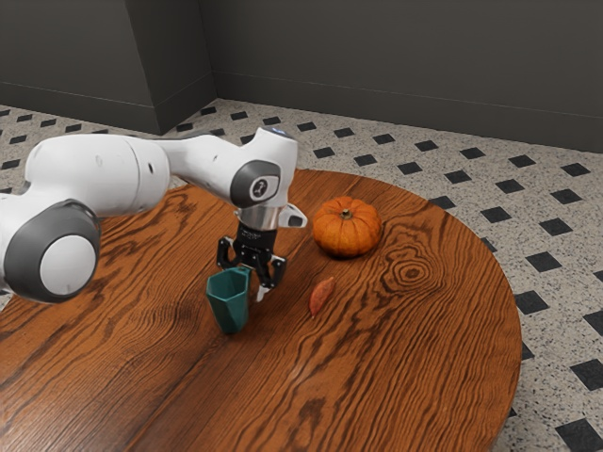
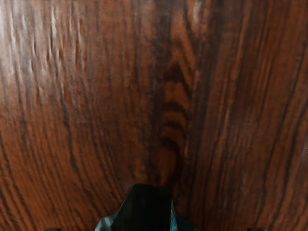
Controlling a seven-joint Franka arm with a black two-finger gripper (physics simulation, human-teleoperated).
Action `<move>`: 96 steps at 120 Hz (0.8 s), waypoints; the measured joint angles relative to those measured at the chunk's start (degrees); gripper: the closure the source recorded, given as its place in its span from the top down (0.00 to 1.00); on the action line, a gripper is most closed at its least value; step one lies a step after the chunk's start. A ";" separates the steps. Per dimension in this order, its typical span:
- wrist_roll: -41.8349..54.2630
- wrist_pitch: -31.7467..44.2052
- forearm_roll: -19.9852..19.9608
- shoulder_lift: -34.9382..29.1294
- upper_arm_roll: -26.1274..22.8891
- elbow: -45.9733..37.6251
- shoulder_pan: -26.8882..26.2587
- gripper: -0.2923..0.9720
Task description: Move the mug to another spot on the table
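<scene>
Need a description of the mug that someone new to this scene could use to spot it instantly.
On the round wooden table, look just under the arm's black gripper, to the exterior view's left of the orange pumpkin. The mug is there, next to a slim reddish vegetable. It is the only dark teal thing, an open cup with faceted sides.

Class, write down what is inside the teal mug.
The mug shows its dark inner wall near the rim, with nothing seen in it. Its bottom is hidden by its own wall and the tool at its rim.
</scene>
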 joint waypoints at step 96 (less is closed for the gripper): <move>5.74 3.16 -14.87 -37.66 0.95 -15.95 5.78 0.74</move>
